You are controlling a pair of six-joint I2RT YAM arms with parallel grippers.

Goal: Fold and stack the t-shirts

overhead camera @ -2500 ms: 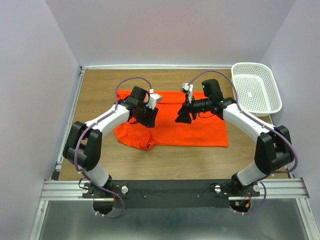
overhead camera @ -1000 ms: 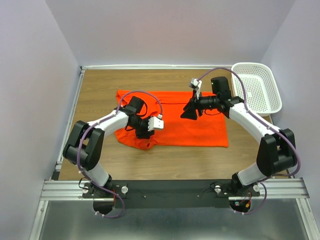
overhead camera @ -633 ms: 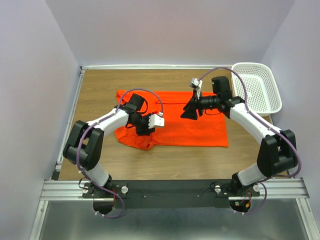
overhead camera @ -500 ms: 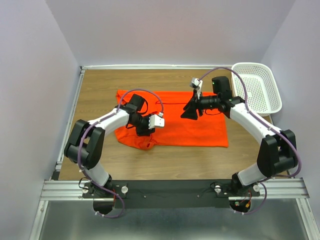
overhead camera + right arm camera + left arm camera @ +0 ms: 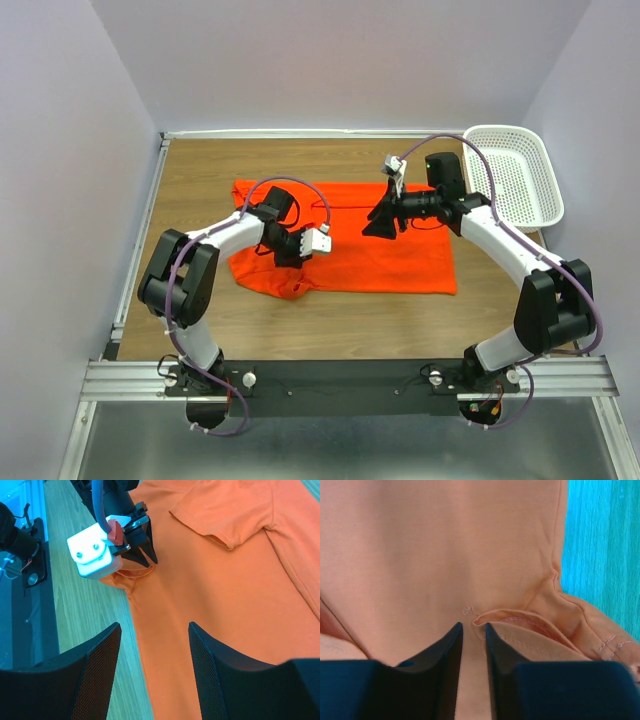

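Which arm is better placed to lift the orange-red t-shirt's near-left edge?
Left. The left gripper is down on the soft orange-red t-shirt, fingertips at a folded edge; the right gripper hangs open above it.

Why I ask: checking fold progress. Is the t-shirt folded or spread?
Mostly spread: t-shirt lies flat on the table; one sleeve lies over its body.

Our left hand [image 5: 473,626], centre-left of the overhead frame, tips down with fingers narrowly apart — our right hand [image 5: 155,626], upper centre, hovers partly open.
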